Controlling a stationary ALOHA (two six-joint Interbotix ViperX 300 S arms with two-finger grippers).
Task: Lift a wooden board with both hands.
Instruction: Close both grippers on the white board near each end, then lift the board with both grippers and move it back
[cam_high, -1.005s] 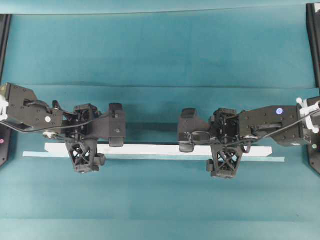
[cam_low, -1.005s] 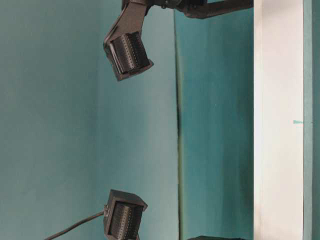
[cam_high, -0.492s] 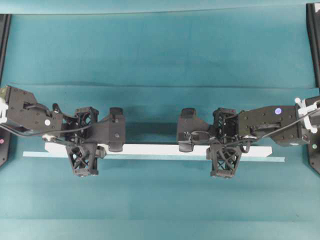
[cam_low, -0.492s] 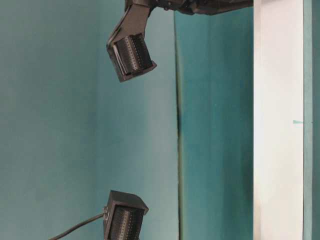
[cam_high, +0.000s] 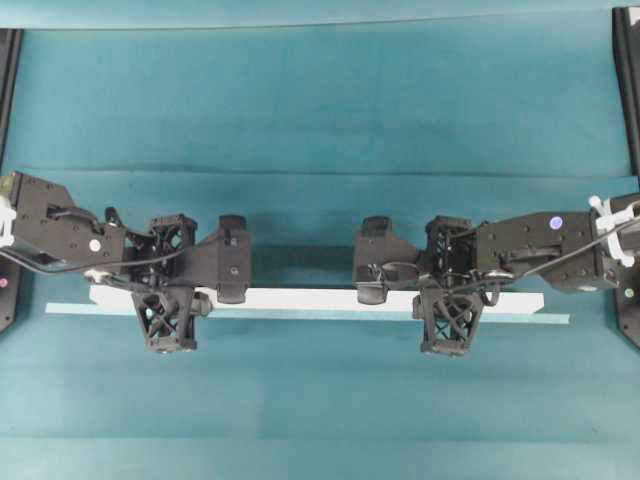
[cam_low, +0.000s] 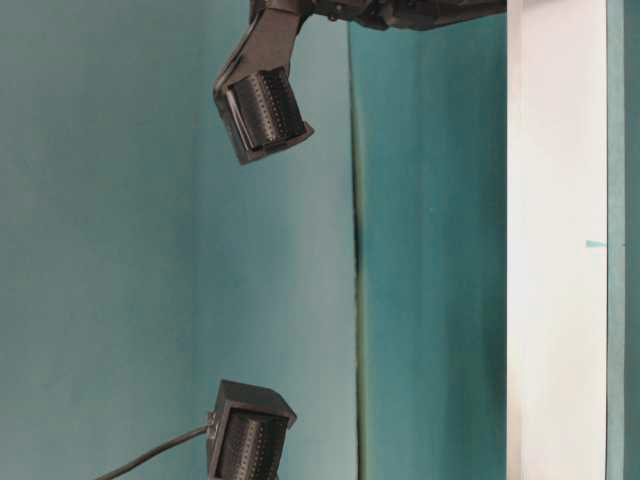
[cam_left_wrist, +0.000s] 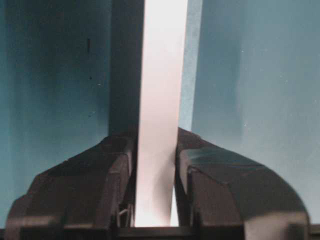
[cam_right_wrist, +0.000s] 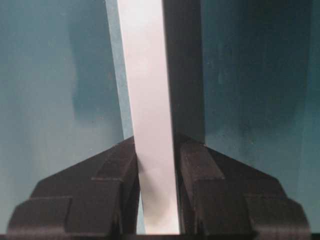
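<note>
**Both grippers squeeze the board, ready to lift**

From above, we see the wooden board lying flat on the teal table. Its long way runs left to right, and its slanted ends point to the two sides. A thin pale-teal tape strip lies along its near edge. The left gripper sits over the board near the left end. The right gripper sits over it closer to the right end. One finger of each is on each long side of the board.

From the table-level view, the board shows as a tall white band near the right edge. Part of one gripper shows here at the top edge, and two black camera boxes above the table.

In the left wrist view, the board runs straight away from us. The fingers press on both long edges, so this gripper is closed on the board.

In the right wrist view, the board also runs straight away, leaning a little. The fingers pinch its two edges, so this gripper holds it too.

We think trouble could come if one arm rises faster than the other. Then the board would tip, and it could slide out of the thin edge grip. If the arms pull apart or push together, it could twist loose.
</note>
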